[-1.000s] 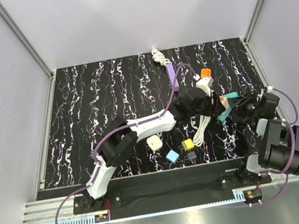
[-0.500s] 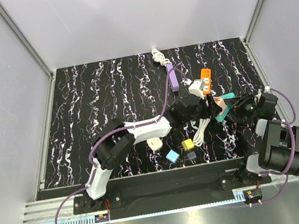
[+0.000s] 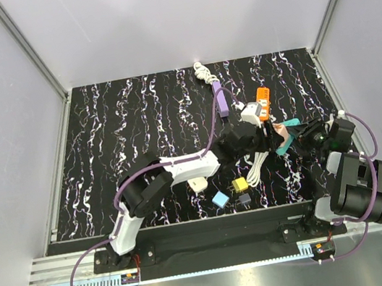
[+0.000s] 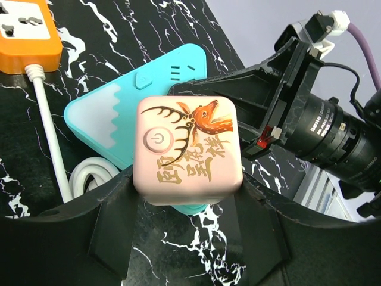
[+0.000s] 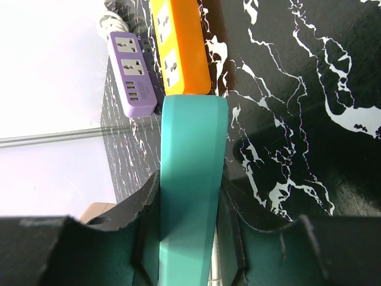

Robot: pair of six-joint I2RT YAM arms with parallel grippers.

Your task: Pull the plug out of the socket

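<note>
- Pink deer-print plug (image 4: 187,149) clamped in left tool (image 4: 187,202); teal socket (image 5: 190,167) clamped in right tool (image 5: 187,220).
- Black white-veined desk (image 3: 117,140) beneath both tools; pale grey walls (image 3: 177,13) beyond.

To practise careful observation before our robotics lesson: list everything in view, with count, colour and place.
plug: 1, pink, against the socket's face
socket: 1, teal, right of centre
orange strip: 1, orange, behind socket
purple strip: 1, purple, left of orange strip
cable: 1, white, runs from orange strip
white adapter: 1, white, near centre
blue cube: 1, blue, near edge
yellow cube: 1, yellow, beside blue cube
table: 1, black marbled
left claw: 1, black, gripping plug
right claw: 1, black, gripping socket
</note>
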